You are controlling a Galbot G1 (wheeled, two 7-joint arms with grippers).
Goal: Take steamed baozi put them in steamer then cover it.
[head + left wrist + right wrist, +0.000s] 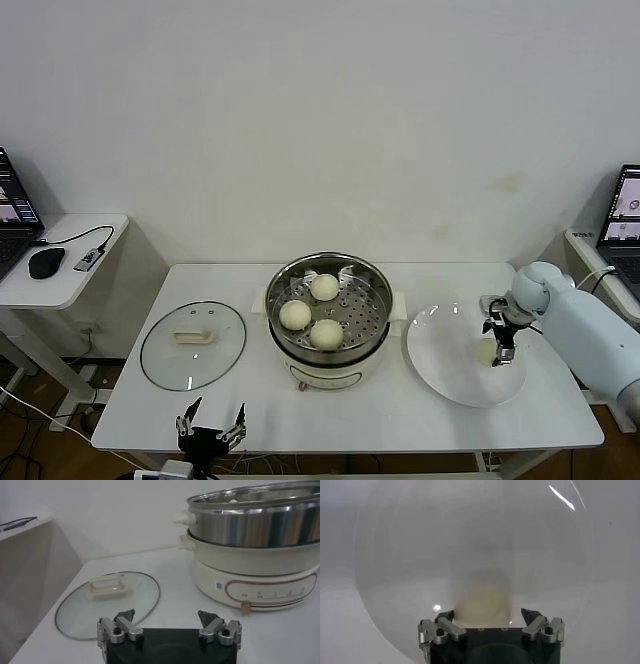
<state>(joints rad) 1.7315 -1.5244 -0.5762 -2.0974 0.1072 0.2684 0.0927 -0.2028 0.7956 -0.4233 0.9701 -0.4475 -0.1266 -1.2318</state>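
Observation:
Three cream-white baozi lie on the perforated tray of the steel steamer at the table's middle. The steamer also shows in the left wrist view. The fourth baozi lies on the white plate to the right. My right gripper hangs over this bun, open. In the right wrist view the baozi sits between the spread fingers of that gripper. The glass lid lies flat to the left of the steamer. My left gripper is parked open at the table's front edge.
A side table on the left holds a laptop, a black mouse and a cable. Another laptop stands at the far right. In the left wrist view the lid lies just beyond my left gripper.

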